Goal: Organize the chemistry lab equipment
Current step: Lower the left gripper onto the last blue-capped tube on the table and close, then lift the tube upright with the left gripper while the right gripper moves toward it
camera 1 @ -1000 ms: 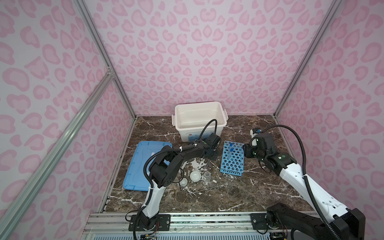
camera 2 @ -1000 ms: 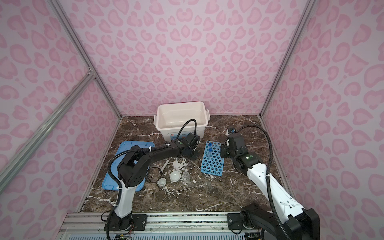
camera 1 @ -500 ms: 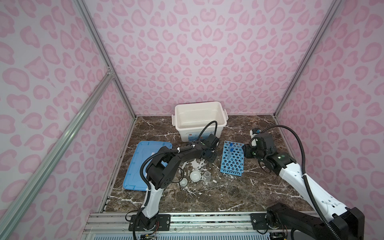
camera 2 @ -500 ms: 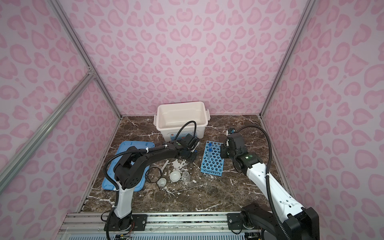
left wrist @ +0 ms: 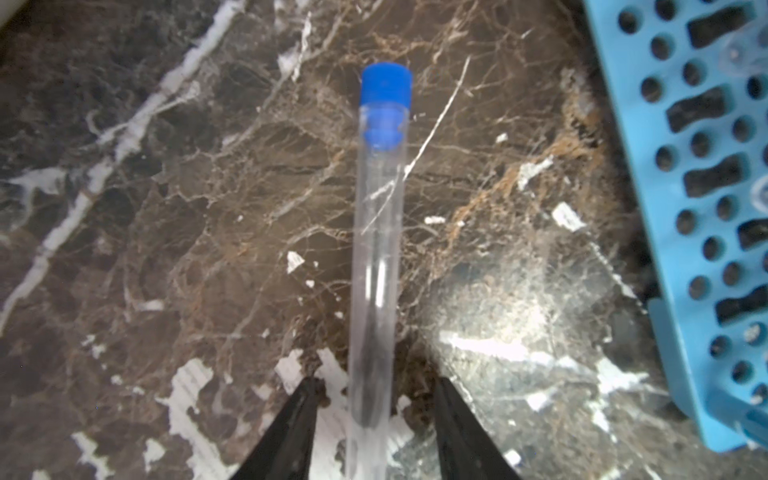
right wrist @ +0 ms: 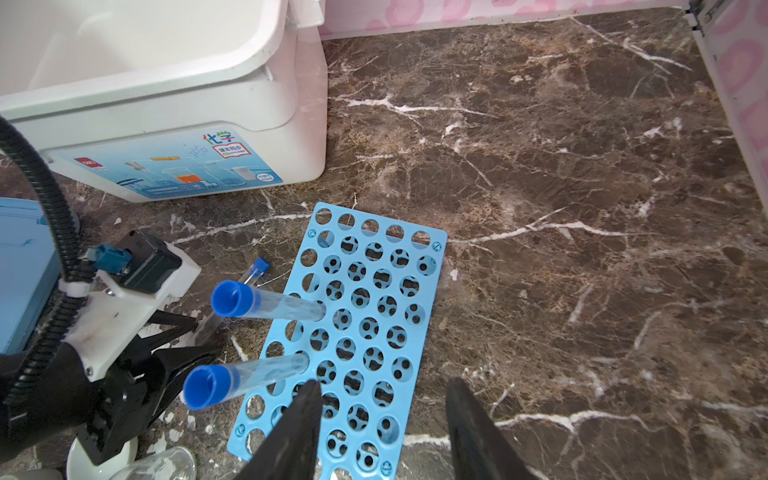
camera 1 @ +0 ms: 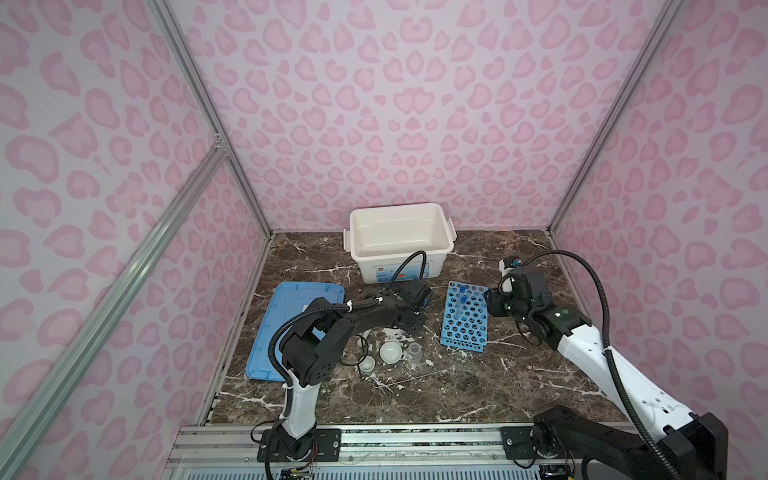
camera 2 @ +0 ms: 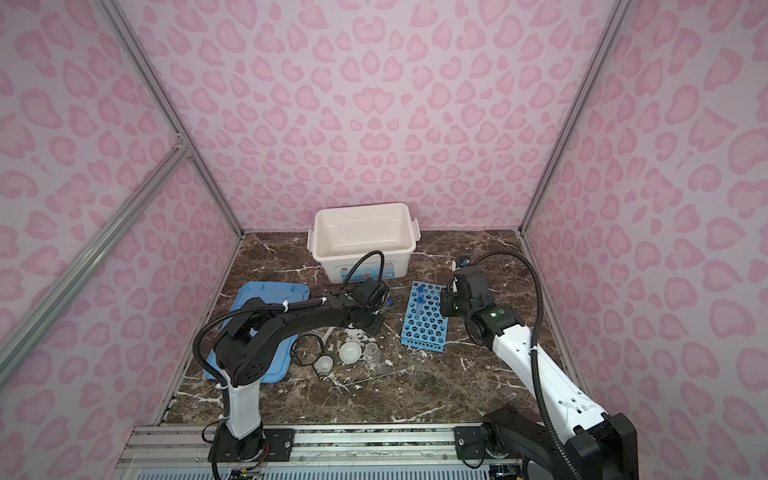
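Observation:
A clear blue-capped tube [left wrist: 376, 249] lies flat on the marble between the fingers of my open left gripper [left wrist: 376, 380], with a gap on each side. It rests just left of the blue perforated rack [camera 1: 465, 320]. Two more blue-capped tubes [right wrist: 270, 309] [right wrist: 249, 372] stand in the rack's holes. My right gripper [right wrist: 384, 382] hangs open over the rack's right edge, nothing between its fingers. In front of the left arm stand a white dish [camera 1: 390, 352], a white cup [camera 1: 367, 365], a clear beaker [camera 1: 414, 353] and a black wire ring stand [camera 1: 353, 351]. A white pestle [camera 2: 328, 332] pokes out from under the arm.
The large white storage box [camera 1: 399, 241] stands open at the back, close behind the left gripper. The flat blue lid [camera 1: 291, 328] lies at the left under the left arm. Pink walls close in the table on three sides.
The left gripper's jaws have opened wider around the tube, which still lies loose on the marble. The right arm has stayed where it was.

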`<move>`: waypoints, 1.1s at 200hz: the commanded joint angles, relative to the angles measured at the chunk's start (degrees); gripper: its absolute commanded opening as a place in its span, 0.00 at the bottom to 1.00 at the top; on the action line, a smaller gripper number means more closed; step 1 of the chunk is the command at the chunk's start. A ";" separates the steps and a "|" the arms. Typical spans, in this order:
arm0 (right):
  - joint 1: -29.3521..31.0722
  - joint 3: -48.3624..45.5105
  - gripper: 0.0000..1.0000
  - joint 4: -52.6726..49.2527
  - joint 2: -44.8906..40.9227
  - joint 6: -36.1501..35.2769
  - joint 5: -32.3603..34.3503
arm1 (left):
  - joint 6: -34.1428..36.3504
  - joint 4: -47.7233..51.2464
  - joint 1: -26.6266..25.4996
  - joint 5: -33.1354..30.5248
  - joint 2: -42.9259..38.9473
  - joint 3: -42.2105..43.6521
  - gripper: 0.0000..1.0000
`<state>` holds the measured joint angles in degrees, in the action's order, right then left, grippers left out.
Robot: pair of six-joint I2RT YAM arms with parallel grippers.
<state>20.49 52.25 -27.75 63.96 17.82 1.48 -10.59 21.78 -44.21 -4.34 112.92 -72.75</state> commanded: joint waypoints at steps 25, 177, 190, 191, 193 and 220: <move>0.00 -0.10 0.51 0.94 0.41 0.17 -0.33 | -1.71 1.17 0.06 -0.24 -0.21 0.93 0.42; 0.03 0.26 0.52 2.73 -0.31 -0.51 -0.59 | -0.72 0.04 0.07 -2.41 -1.87 0.86 0.18; -0.19 0.37 0.52 3.37 -0.76 -0.60 -1.02 | -0.33 -0.15 0.04 -2.66 -2.80 0.60 0.17; -0.19 0.43 0.53 3.43 -0.76 -0.60 -1.07 | -0.32 -0.15 0.02 -2.72 -2.88 0.55 0.17; -0.19 0.47 0.53 3.52 -0.84 -0.60 -1.29 | -0.31 -0.16 0.05 -2.81 -3.06 0.52 0.17; -1.95 -0.01 0.55 5.77 -1.60 0.06 -6.49 | 0.43 -0.83 0.02 -3.55 -5.62 0.06 0.17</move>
<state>19.70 52.27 -25.41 62.87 17.50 -0.40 -11.27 21.26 -44.21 -6.74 109.47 -71.85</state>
